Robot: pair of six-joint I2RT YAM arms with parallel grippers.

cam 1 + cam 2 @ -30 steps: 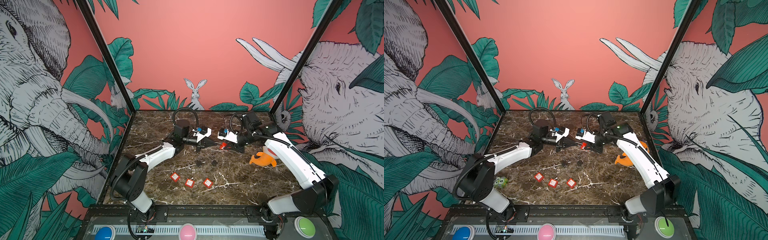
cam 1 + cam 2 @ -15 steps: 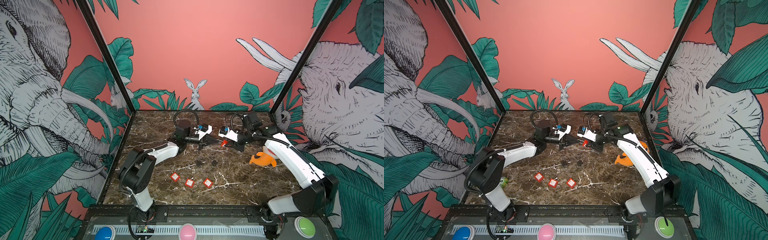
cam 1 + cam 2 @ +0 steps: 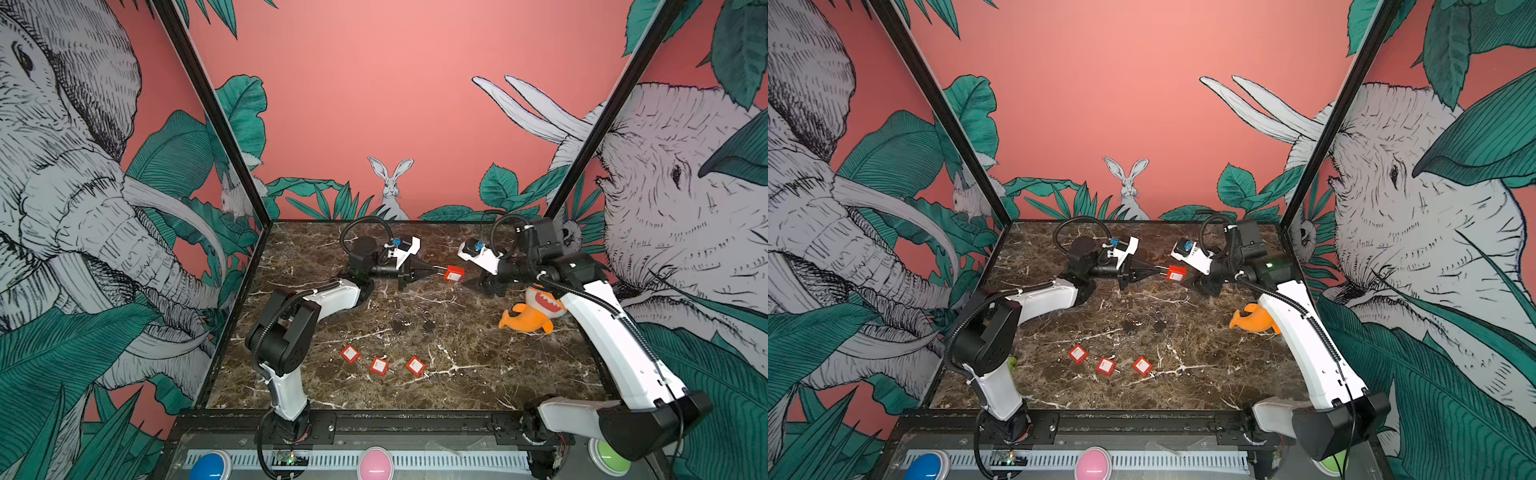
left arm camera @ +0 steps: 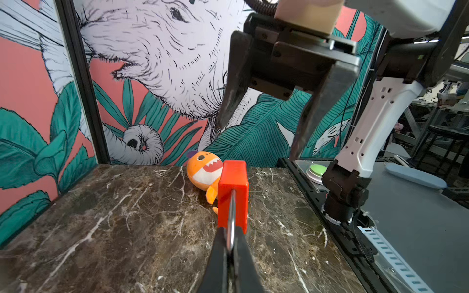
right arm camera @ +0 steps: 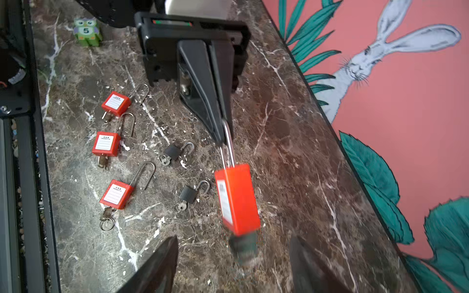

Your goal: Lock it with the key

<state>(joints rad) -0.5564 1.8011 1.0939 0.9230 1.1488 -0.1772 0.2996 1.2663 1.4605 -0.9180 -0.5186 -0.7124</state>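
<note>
Since a second ago your right claw [image 4: 257, 142] is springing wide open and drawing back off the key [image 5: 243, 247], while your left claw [image 5: 220, 135] is pinching the shackle [image 5: 228, 144] shut, holding the red padlock [image 5: 237, 197] aloft over the worktop [image 5: 291, 126]; you're probably mid-turn, needing a squarer regrip next.

Above the rear middle of the desk [image 3: 478, 386], the raised padlock [image 3: 454, 274] hangs between the two hands. The left hand [image 3: 434, 270] grips its shackle from the left; the right hand [image 4: 256, 140] stands just right of it, apart. Before it, mid-desk, lie two small padlocks [image 3: 400, 325] [image 3: 428, 322] side by side. Nearer the front edge, three larger padlocks [image 3: 350, 353] [image 3: 379, 365] [image 3: 415, 365] form a row. A plush shark [image 3: 536, 311] lies on the desk at the right, beside the right arm. An owl block [image 5: 87, 31] sits by the left arm's base.
</note>
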